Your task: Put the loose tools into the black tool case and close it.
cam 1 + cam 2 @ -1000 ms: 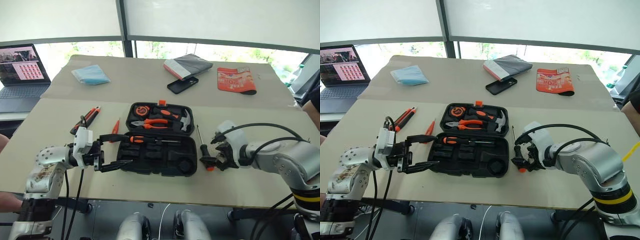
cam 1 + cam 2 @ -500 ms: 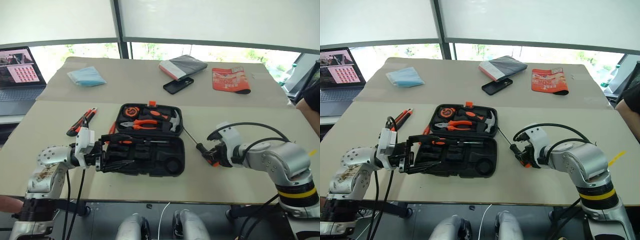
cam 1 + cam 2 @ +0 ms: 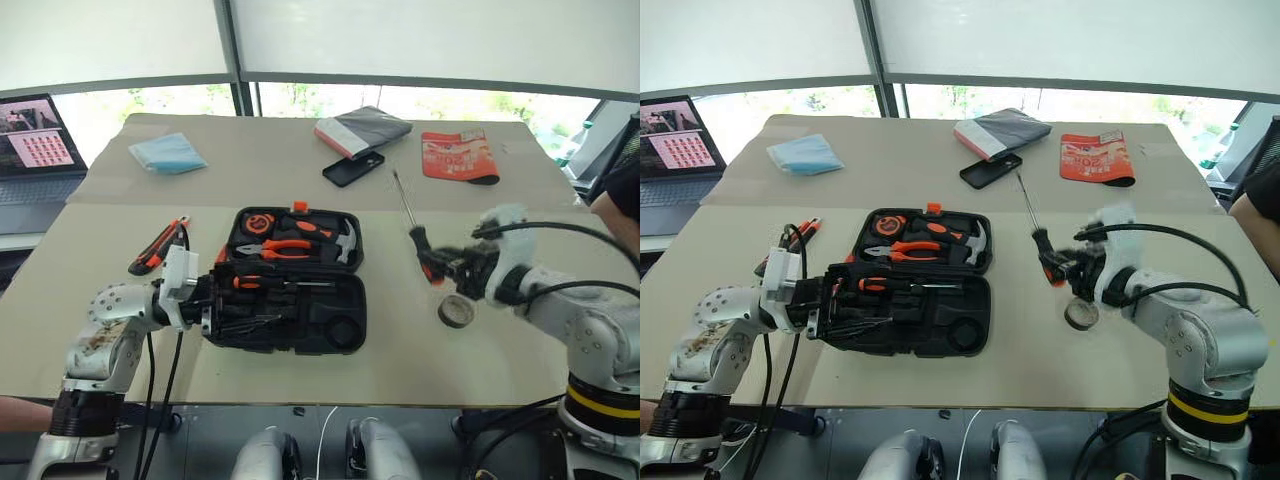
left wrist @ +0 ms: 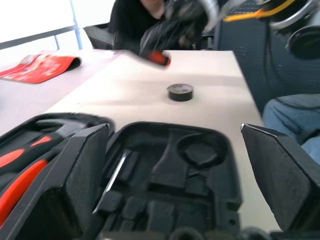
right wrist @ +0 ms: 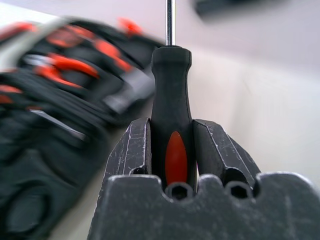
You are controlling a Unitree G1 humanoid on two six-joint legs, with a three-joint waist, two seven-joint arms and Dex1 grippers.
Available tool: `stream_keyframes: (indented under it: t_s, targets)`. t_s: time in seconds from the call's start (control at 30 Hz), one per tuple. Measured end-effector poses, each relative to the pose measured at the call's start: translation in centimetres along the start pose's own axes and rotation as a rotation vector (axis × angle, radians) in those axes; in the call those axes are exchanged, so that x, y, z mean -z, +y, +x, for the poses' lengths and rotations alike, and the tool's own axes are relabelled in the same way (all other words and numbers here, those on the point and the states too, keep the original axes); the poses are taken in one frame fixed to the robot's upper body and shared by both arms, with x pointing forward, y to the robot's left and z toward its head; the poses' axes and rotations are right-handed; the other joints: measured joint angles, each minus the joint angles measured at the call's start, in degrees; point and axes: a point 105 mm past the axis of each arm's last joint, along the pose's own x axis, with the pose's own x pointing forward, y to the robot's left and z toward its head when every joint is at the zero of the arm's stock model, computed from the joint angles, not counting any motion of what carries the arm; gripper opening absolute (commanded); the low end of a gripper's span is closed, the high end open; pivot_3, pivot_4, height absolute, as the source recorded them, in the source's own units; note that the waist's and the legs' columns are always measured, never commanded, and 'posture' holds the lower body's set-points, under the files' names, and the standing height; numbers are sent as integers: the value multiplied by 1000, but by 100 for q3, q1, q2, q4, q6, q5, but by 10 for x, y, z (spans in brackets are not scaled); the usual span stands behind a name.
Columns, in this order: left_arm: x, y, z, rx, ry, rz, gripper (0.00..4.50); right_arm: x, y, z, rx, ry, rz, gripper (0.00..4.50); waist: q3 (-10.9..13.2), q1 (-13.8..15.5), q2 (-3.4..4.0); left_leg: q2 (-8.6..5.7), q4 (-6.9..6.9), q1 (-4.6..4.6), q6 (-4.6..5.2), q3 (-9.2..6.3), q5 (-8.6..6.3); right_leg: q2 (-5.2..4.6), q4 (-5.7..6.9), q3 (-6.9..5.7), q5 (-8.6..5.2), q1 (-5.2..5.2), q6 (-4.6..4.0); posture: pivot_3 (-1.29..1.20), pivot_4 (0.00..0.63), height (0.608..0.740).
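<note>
The black tool case (image 3: 340, 330) lies open at the table's middle, with one orange-handled screwdriver (image 3: 262, 282) in its front half. My right gripper (image 3: 442, 264) is shut on the black-and-orange handle of a long screwdriver (image 3: 424, 247), held in the air right of the case with the shaft pointing up and away. The right wrist view shows both fingers (image 5: 132, 152) clamped on that handle (image 5: 171, 125). Below it a dark tape roll (image 3: 456, 311) rests on the table. The utility knife (image 3: 157, 251) lies left of the case. My left gripper (image 4: 175, 129) is open, straddling the case's left end.
Pliers, a hammer and a tape measure fill the case's rear half (image 3: 296, 236). At the far side of the table lie a blue packet (image 3: 168, 152), a black phone (image 3: 352, 168), a grey book (image 3: 362, 130) and a red pouch (image 3: 458, 155). A laptop (image 3: 30, 130) stands at the left, and a person (image 3: 622, 185) at the right edge.
My right gripper has shut on the long screwdriver and lifted it off the table, swinging its shaft upward. The tape roll now shows beneath. The left gripper has stayed at the case.
</note>
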Motion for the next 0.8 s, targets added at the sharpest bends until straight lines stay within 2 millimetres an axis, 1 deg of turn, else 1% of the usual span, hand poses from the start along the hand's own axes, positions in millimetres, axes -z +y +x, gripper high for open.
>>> stream_keyframes:
  t_s: [0.03, 0.07, 0.13, 0.17, 0.27, 0.33, 0.43, 0.53, 0.57, 0.63, 0.8]
  targets:
    - [1, 3, -4, -24, 3, 4, 4500, -7, 13, 9, -93, -4, -86, 928, 0, -7, -1, 4, -2, 6, -6, -1, 2, 5, 0, 2, -3, 3, -6, 0, 150, 740]
    - [3, 5, -9, -42, 14, 8, 4500, -8, 22, 19, -161, 19, -156, 928, 1, -18, -1, 7, -4, 11, -7, 0, 2, 6, 2, 2, -5, 3, -8, 0, 150, 740]
    - [7, 8, -21, -90, 44, 10, 4500, -2, 37, 37, -286, 84, -265, 928, 2, -24, -3, 14, -4, 13, -10, -3, 2, 1, 6, 0, -9, 1, -16, 0, 150, 740]
    - [11, 7, -28, -115, 67, -1, 4500, 5, 42, 47, -342, 150, -333, 928, 5, -39, 0, 16, -4, 12, -10, -1, 2, -15, 10, 2, -10, -3, -19, 0, 150, 740]
    - [20, 6, -45, -175, 114, -32, 4500, 25, 44, 60, -431, 303, -427, 928, 10, -17, 0, 16, -3, 3, -16, 2, 6, -36, 16, -3, -16, -17, -30, 0, 150, 740]
    - [26, 0, -61, -245, 139, -59, 4500, 28, 50, 74, -493, 365, -500, 928, 10, -19, 0, 15, 2, -29, -14, 4, 9, -44, 22, -3, -12, -46, -35, 0, 150, 740]
    - [30, -12, -77, -302, 167, -82, 4500, 37, 58, 84, -553, 431, -587, 928, 10, -48, -1, 12, 5, -47, -15, 8, 10, -47, 28, -12, 8, -60, -72, 0, 150, 740]
    - [29, -15, -81, -328, 177, -77, 4500, 38, 57, 90, -559, 451, -621, 928, 10, 19, -1, 11, 6, -49, -18, 11, 9, -47, 24, -17, 9, -60, -73, 0, 150, 740]
    - [27, -15, -80, -329, 176, -70, 4500, 39, 58, 94, -564, 454, -626, 928, 9, 23, -2, 11, 6, -49, -22, 12, 7, -47, 20, -17, 8, -60, -71, 0, 150, 740]
    - [24, -15, -78, -325, 174, -59, 4500, 43, 61, 100, -570, 467, -626, 928, 10, 33, -2, 10, 6, -50, -62, 14, -16, -54, 24, -16, -9, -63, -40, 0, 150, 740]
    - [24, -14, -76, -341, 169, -57, 4500, 45, 68, 111, -571, 485, -653, 928, 9, 2, -2, 17, 5, -36, -86, 16, -4, -47, 39, -15, -7, -63, -43, 0, 150, 740]
